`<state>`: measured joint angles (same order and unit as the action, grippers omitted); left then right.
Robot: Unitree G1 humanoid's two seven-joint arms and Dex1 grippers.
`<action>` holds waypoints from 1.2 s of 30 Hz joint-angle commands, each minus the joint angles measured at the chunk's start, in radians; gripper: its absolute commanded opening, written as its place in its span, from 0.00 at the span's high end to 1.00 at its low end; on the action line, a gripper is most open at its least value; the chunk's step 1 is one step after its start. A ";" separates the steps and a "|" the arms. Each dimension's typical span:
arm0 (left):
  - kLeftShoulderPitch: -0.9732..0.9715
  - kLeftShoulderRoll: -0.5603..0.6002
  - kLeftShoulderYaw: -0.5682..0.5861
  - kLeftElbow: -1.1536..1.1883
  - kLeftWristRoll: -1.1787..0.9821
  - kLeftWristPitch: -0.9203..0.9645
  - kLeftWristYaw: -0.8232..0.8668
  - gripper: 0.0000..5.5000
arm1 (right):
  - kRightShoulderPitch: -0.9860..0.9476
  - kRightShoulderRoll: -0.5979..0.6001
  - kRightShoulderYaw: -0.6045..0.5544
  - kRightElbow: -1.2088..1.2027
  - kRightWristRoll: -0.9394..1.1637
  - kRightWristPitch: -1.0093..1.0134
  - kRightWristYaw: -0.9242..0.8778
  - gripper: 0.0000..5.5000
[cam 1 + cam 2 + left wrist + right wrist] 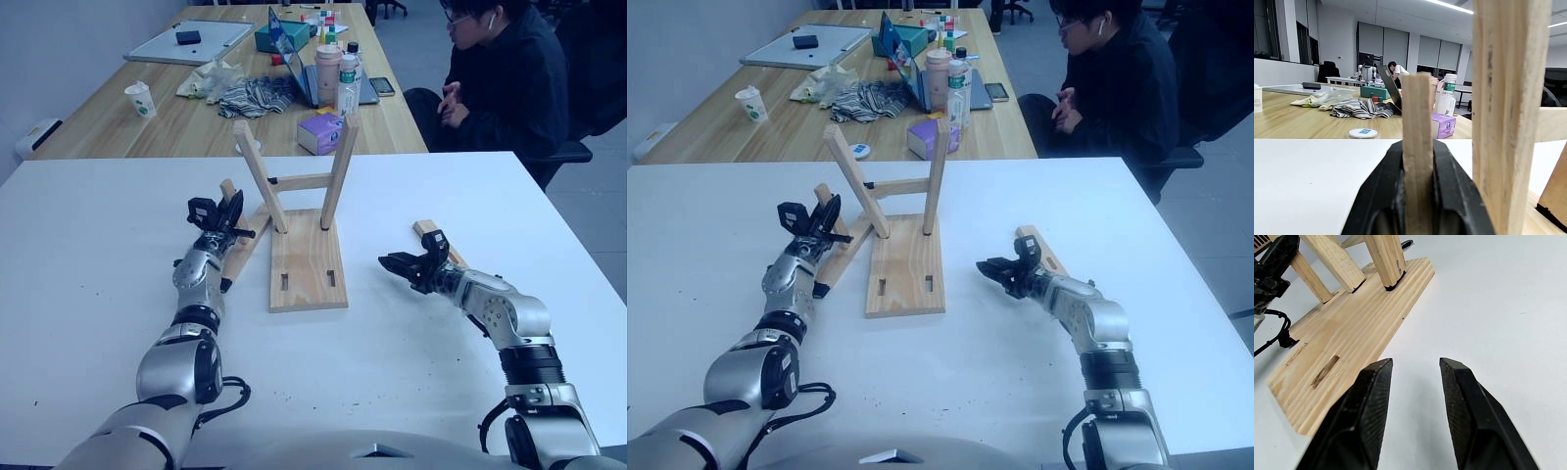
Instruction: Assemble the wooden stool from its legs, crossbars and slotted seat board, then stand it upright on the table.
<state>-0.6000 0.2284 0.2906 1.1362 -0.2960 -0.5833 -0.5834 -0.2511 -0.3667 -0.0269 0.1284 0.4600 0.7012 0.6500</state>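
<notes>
While L fingers [1380, 196] clamp a crossbar, partly hiding it, R fingers [1369, 406] gape empty.

Bright, even light falls from ceiling strips [1449, 4] overhead (white bars in the left wrist view), and the white table [98, 294] throws it back pale and flat. Shadows are soft and faint, no more than grey shading along the edge of the seat board [1352, 328], with the table dimming toward the parted right pincer [1415, 362]. The crossbar [1418, 107] clamped in the left pincer [1418, 147] looms large, close against the lens.
</notes>
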 commanded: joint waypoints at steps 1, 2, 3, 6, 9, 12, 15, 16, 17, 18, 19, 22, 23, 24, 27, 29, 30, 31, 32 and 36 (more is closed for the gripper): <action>0.120 0.014 0.018 -0.044 -0.017 0.050 -0.028 0.93 | 0.014 -0.001 -0.005 -0.018 -0.011 0.001 -0.015 0.68; 0.129 0.013 0.017 -0.064 -0.021 0.056 -0.033 0.93 | 0.018 0.000 -0.009 -0.022 -0.009 0.001 -0.018 0.68; 0.140 0.009 0.020 -0.096 -0.029 0.066 -0.035 0.93 | 0.020 0.002 -0.009 -0.024 -0.009 0.001 -0.020 0.68; 0.135 0.000 0.029 -0.194 -0.059 0.102 -0.027 0.93 | 0.030 0.007 -0.011 -0.032 -0.006 0.000 -0.029 0.68; 0.103 0.000 0.031 -0.286 -0.080 0.143 -0.011 0.93 | 0.031 0.010 -0.010 -0.032 -0.006 -0.002 -0.031 0.68; 0.059 0.014 0.032 -0.301 -0.083 0.169 -0.002 0.93 | 0.030 0.009 -0.009 -0.031 -0.008 -0.004 -0.031 0.68; 0.011 0.038 0.021 -0.208 -0.043 0.156 0.008 0.93 | 0.023 0.007 -0.005 -0.027 -0.014 -0.010 -0.029 0.68; 0.004 0.044 0.018 -0.182 -0.030 0.144 0.014 0.93 | 0.018 0.007 -0.001 -0.026 -0.015 -0.010 -0.028 0.68; -0.009 0.049 0.018 -0.147 -0.022 0.136 0.020 0.93 | 0.017 0.006 0.000 -0.029 -0.016 -0.009 -0.027 0.68; -0.013 0.053 0.021 -0.123 -0.015 0.126 0.025 0.93 | 0.011 0.005 0.004 -0.025 -0.017 -0.009 -0.023 0.68; -0.015 0.057 0.025 -0.103 -0.011 0.116 0.028 0.93 | 0.005 0.003 0.007 -0.020 -0.018 -0.010 -0.019 0.68; -0.010 0.057 0.028 -0.071 -0.001 0.100 0.034 0.93 | 0.003 -0.006 0.007 -0.011 -0.021 -0.013 -0.013 0.68; -0.005 0.054 0.032 -0.069 -0.006 0.101 0.031 0.93 | 0.005 -0.008 0.007 -0.012 -0.022 -0.013 -0.012 0.68; -0.001 0.052 0.036 -0.066 -0.010 0.102 0.028 0.93 | 0.006 -0.007 0.006 -0.012 -0.023 -0.012 -0.012 0.68; 0.005 0.045 0.047 -0.071 -0.023 0.100 0.020 0.93 | 0.008 -0.003 0.005 -0.014 -0.029 -0.011 -0.010 0.68; -0.004 0.038 0.053 -0.090 -0.035 0.099 0.015 0.93 | 0.008 -0.003 0.006 -0.014 -0.030 -0.009 -0.008 0.68; -0.008 0.036 0.054 -0.095 -0.037 0.098 0.014 0.93 | 0.007 -0.003 0.007 -0.013 -0.031 -0.009 -0.007 0.68; -0.011 0.032 0.055 -0.099 -0.038 0.098 0.013 0.93 | 0.005 -0.002 0.008 -0.008 -0.032 -0.010 -0.007 0.68; -0.013 0.029 0.053 -0.102 -0.038 0.099 0.011 0.93 | 0.008 -0.002 0.007 -0.011 -0.032 -0.010 -0.008 0.68; 0.001 0.017 0.049 -0.115 -0.040 0.105 0.011 0.93 | 0.015 0.002 0.003 -0.018 -0.032 -0.008 -0.011 0.68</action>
<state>-0.5988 0.2530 0.3402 1.0353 -0.3342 -0.4813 -0.5748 -0.2363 -0.3653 -0.0270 0.1168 0.4363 0.6986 0.6416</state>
